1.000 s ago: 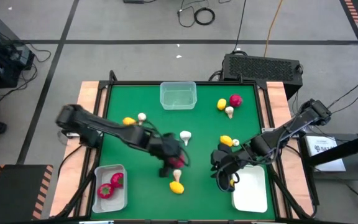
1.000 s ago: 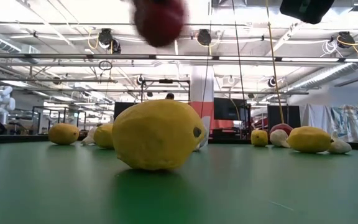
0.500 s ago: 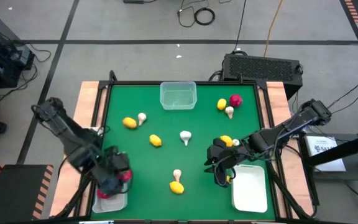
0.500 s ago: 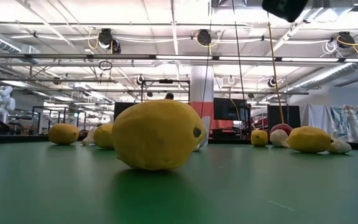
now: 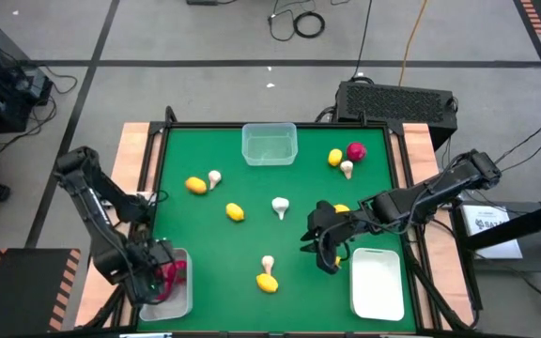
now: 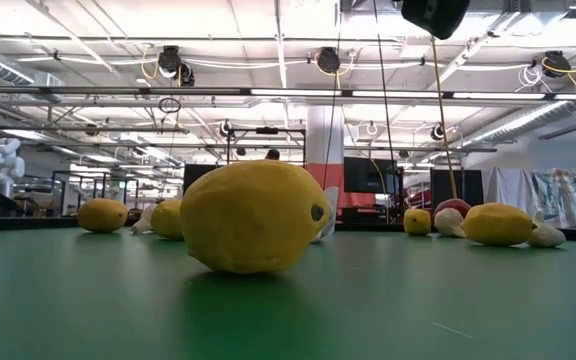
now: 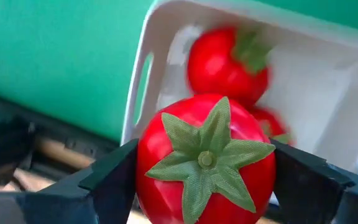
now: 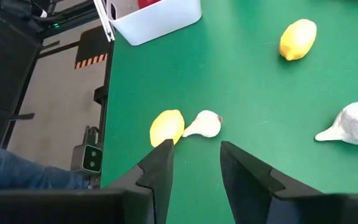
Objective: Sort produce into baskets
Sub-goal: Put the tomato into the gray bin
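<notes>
My left gripper (image 5: 162, 275) is shut on a red tomato (image 7: 207, 158) over the near-left basket (image 5: 184, 302), which holds other red pieces (image 7: 229, 62). My right gripper (image 5: 320, 249) hangs open and empty over the green table, left of the near-right basket (image 5: 380, 286). Past its fingers, in the right wrist view, a lemon (image 8: 166, 127) and a mushroom (image 8: 204, 124) lie side by side on the table; they also show in the high view (image 5: 267, 282). A third basket (image 5: 270, 144) stands at the far middle. Other lemons, mushrooms and one red piece (image 5: 356, 150) lie scattered on the table. My left gripper pinches the tomato between its two fingers, one on each opposite side (image 7: 146, 163), with the green leafy top (image 7: 205, 155) facing the wrist camera. The fingers (image 7: 110, 183) come from above, pointing down. The tomato is lifted clear, over the basket's rim (image 7: 143, 68).
Lemons (image 5: 195, 185) (image 5: 236, 213) (image 5: 334, 158) and mushrooms (image 5: 215, 176) (image 5: 280, 204) (image 5: 347, 169) lie on the far half. Another lemon (image 5: 342, 208) is partly under the right arm. A raised dark rim (image 5: 162, 131) borders the table. In the low view a lemon (image 6: 253, 217) fills the foreground.
My left gripper has carried the red tomato from the table's near middle toward the left edge and now holds it over the near-left basket. My right gripper has shifted a little toward the table's left and far side, still open.
</notes>
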`<state>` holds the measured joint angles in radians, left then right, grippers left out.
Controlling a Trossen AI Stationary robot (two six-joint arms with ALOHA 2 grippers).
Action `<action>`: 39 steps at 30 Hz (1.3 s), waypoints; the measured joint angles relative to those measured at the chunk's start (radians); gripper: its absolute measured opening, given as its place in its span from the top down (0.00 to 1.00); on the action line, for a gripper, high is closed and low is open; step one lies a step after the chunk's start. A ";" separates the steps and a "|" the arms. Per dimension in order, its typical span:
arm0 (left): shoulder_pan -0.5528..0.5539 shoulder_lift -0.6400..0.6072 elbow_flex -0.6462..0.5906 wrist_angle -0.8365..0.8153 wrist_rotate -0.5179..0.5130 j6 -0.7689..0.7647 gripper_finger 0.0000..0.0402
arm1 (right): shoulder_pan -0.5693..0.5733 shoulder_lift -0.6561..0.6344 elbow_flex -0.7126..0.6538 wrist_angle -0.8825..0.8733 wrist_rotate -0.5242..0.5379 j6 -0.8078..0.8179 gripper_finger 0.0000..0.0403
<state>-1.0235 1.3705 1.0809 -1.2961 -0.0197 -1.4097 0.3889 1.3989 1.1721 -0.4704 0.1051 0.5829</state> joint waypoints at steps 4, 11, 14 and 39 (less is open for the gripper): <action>0.001 0.000 -0.036 0.006 0.012 0.000 0.21 | -0.001 0.000 0.000 0.000 -0.002 -0.004 0.69; 0.004 0.000 -0.049 0.008 0.018 0.000 0.13 | -0.002 0.000 0.000 -0.001 -0.002 -0.023 0.69; 0.004 0.000 -0.049 0.009 0.029 0.000 0.08 | -0.002 0.000 0.000 -0.001 -0.002 -0.032 0.69; 0.152 -0.023 0.053 0.158 -0.410 0.200 0.04 | -0.143 -0.002 0.000 -0.014 -0.002 0.034 0.69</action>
<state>-0.8718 1.3476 1.1336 -1.1384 -0.4294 -1.2096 0.2461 1.3966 1.1718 -0.4841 0.1036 0.6169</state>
